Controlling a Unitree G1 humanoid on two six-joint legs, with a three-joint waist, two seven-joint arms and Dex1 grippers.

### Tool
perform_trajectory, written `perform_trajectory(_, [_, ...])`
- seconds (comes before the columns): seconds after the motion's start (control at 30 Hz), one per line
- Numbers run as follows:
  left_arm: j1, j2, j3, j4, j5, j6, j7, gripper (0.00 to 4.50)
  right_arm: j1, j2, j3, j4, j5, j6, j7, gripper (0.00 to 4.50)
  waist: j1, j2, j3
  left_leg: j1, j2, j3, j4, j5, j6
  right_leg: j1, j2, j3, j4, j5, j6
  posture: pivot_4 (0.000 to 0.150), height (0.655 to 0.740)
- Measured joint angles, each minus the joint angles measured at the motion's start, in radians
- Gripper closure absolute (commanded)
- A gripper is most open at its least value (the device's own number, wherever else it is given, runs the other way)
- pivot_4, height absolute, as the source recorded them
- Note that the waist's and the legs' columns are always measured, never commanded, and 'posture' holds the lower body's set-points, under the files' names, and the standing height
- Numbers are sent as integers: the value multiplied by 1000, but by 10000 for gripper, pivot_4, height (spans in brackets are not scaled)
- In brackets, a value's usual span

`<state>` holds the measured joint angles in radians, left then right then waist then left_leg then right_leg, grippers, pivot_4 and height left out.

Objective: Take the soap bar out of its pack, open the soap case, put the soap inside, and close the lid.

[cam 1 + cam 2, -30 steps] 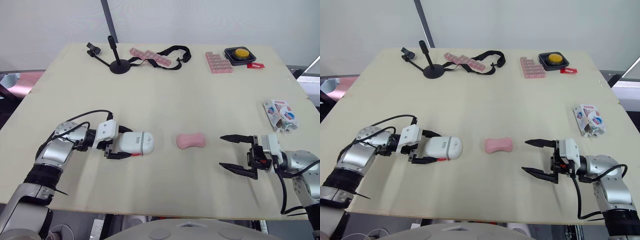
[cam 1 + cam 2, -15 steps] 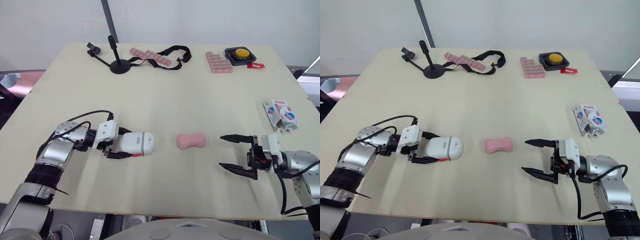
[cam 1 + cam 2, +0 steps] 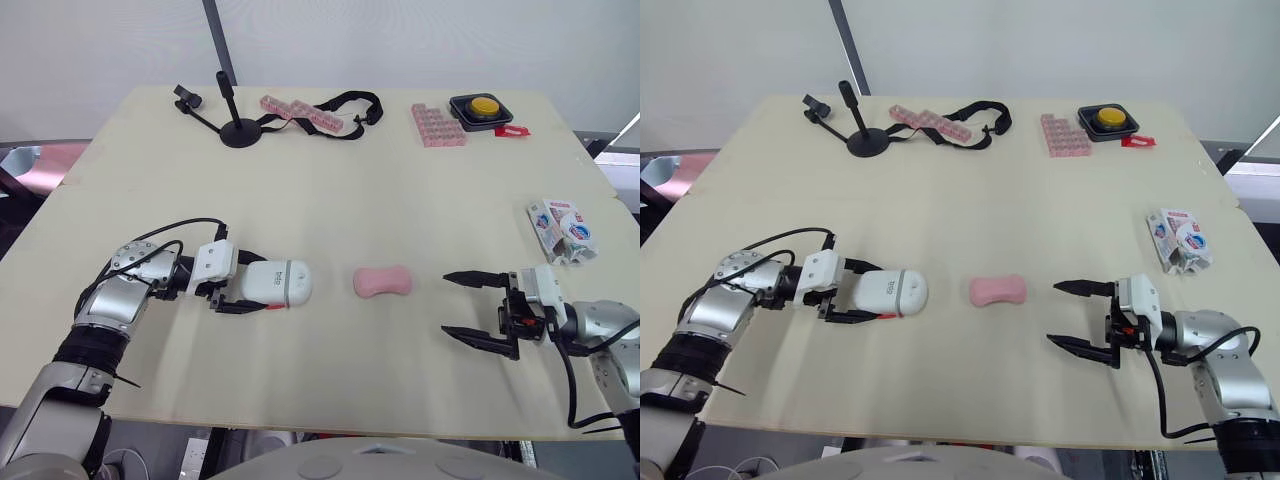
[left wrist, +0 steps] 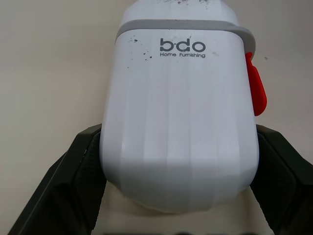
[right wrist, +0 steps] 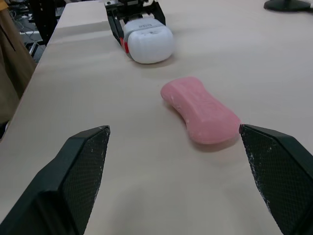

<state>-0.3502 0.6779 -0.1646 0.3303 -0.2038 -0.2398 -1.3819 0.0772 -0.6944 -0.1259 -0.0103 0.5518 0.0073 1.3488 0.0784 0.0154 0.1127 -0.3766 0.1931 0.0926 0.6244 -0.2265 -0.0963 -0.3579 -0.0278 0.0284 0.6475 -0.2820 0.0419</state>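
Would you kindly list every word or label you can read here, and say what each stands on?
"bdo": on the white soap case, held by the left gripper.
"Home Furnishing": just under it, on the same case.
The soap pack is printed, but too small to read.
The pink soap bar shows no legible text.

Your left arm is bent at the elbow and lies low over the surface (image 3: 330, 200). Your left gripper (image 3: 250, 287) points in toward the middle, with its jaws squeezed on the two sides of the soap case (image 3: 282, 284). Your right arm is low too, and your right gripper (image 3: 447, 303) points in toward the left one, jaws spread wide and holding nothing.
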Motion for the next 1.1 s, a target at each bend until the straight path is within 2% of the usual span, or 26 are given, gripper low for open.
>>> perform_trajectory(0.23, [40,-50,53,-225,-68,14,95,10126,-97,-161,-15,-286,328,612,-212,0,5,1,0,1,1,0,-2,1,-2,2,1,0,-2,0,0,1500,7395])
perform_trajectory(0.33, [51,-78,56,-310,-69,14,148,10126,-178,-153,-13,-380,490,807,-356,0,11,0,0,1,2,0,-2,1,-3,2,2,1,-3,0,0,1500,7395])
perform_trajectory(0.47, [68,-150,12,-416,-29,-14,225,10126,-334,-69,32,-378,737,1045,-684,0,14,1,1,1,1,0,-3,1,-3,1,2,1,-3,0,0,1500,7395])
perform_trajectory(0.63, [70,-190,-39,-432,29,-37,287,10126,-428,-8,60,-326,954,1145,-959,0,20,1,1,0,1,0,-4,1,-3,1,2,2,-3,0,0,1500,7395])
perform_trajectory(0.8, [69,-191,-44,-431,50,-39,318,10126,-443,0,88,-318,1102,1158,-1113,0,31,1,1,0,1,0,-4,1,-4,1,2,2,-3,0,0,1500,7395])
perform_trajectory(1.1, [58,-191,-55,-430,50,-43,336,10126,-443,-22,124,-311,1240,1145,-1239,0,37,1,1,0,1,0,-4,0,-4,1,2,2,-3,0,1,1500,7395])
